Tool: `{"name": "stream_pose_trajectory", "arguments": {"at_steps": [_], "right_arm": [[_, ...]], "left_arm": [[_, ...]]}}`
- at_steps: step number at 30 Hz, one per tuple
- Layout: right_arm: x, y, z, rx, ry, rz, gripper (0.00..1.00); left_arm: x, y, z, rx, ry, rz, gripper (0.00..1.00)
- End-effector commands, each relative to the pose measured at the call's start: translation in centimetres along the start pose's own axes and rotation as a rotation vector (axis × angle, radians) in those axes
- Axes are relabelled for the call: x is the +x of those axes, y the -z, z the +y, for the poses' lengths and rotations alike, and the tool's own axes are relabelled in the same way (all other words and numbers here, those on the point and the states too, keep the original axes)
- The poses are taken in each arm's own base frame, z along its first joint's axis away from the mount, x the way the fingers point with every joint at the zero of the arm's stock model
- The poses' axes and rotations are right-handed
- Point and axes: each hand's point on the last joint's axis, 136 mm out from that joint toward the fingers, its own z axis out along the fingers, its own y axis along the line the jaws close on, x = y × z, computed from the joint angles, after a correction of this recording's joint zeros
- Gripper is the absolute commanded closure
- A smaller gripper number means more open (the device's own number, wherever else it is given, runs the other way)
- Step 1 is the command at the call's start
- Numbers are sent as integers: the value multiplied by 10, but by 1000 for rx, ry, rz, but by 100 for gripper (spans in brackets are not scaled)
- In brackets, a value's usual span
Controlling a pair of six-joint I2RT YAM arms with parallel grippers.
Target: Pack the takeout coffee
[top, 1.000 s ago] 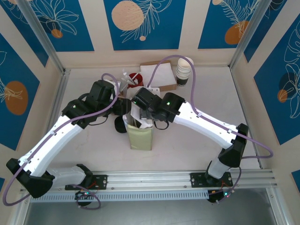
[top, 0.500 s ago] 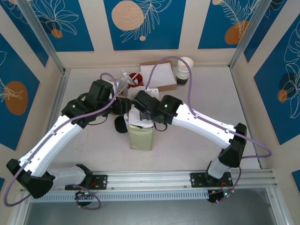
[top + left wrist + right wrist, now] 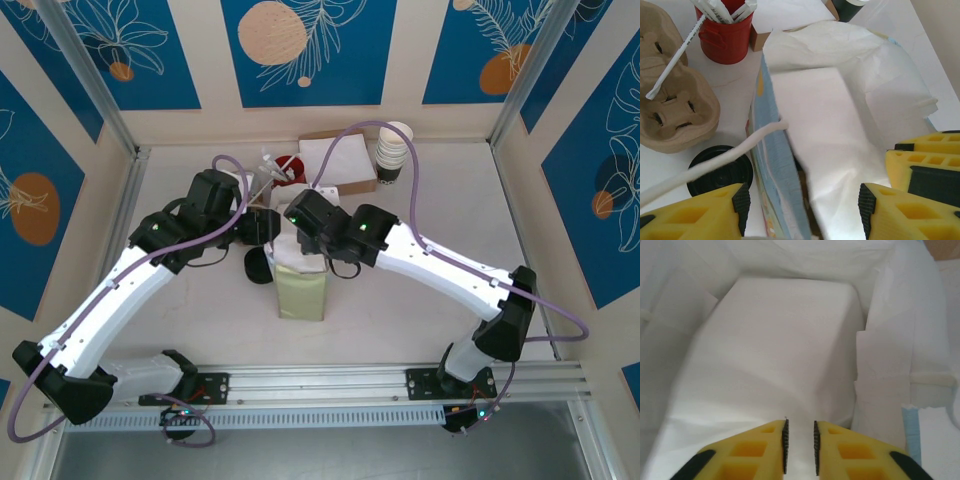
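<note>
The top view shows both arms meeting over a standing paper bag (image 3: pixel 301 292) near the middle of the bench (image 3: pixel 455 195), with a nested stack of lidless cups (image 3: pixel 392 152) well apart at the back.

The left wrist view is closer. The left end effector (image 3: pixel 802 205) has its yellow fingers spread wide, one on each side of the bag's near wall, and it grips nothing. The bag's mouth gapes white, and a pale rope handle (image 3: pixel 715 162) trails across the left finger. Beyond lie a moulded cardboard cup carrier (image 3: pixel 670 100) and a red tin (image 3: pixel 725 32) of wrapped straws.

The right wrist view looks down inside the bag. The right end effector (image 3: pixel 800 447) has its fingers barely parted, with nothing between them, above bare white paper.

A round black lid (image 3: pixel 720 172) sits on the bench just beside the bag's left wall. Whether a cup stands under it, making it the takeout coffee, cannot be told.
</note>
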Motion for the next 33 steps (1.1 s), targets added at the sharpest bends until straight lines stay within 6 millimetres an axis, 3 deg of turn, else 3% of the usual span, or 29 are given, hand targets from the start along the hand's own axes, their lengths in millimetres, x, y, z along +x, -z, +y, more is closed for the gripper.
{"name": "stream_pose_trajectory", "arguments": {"at_steps": [1, 7, 14, 21, 26, 30, 33], "right_arm": [[-13, 19, 4, -87, -39, -27, 68], [-25, 36, 5, -143, -48, -48, 63], [-41, 57, 17, -245, -5, -87, 62], [-72, 90, 14, -332, 35, -177, 61], [-101, 115, -13, -323, 32, -274, 59], [-120, 132, -48, -302, 0, -337, 55], [-126, 137, -79, -255, -33, -373, 50]], "left_arm": [[-14, 15, -7, 40, 21, -54, 39], [-18, 18, -7, 39, 22, -65, 39], [-25, 25, -9, 48, 19, -88, 38], [-53, 45, -17, 57, -10, -166, 32], [-83, 65, -25, 61, -45, -243, 28], [-104, 79, -29, 61, -68, -298, 26], [-118, 86, -19, 4, -87, -344, 24]]}}
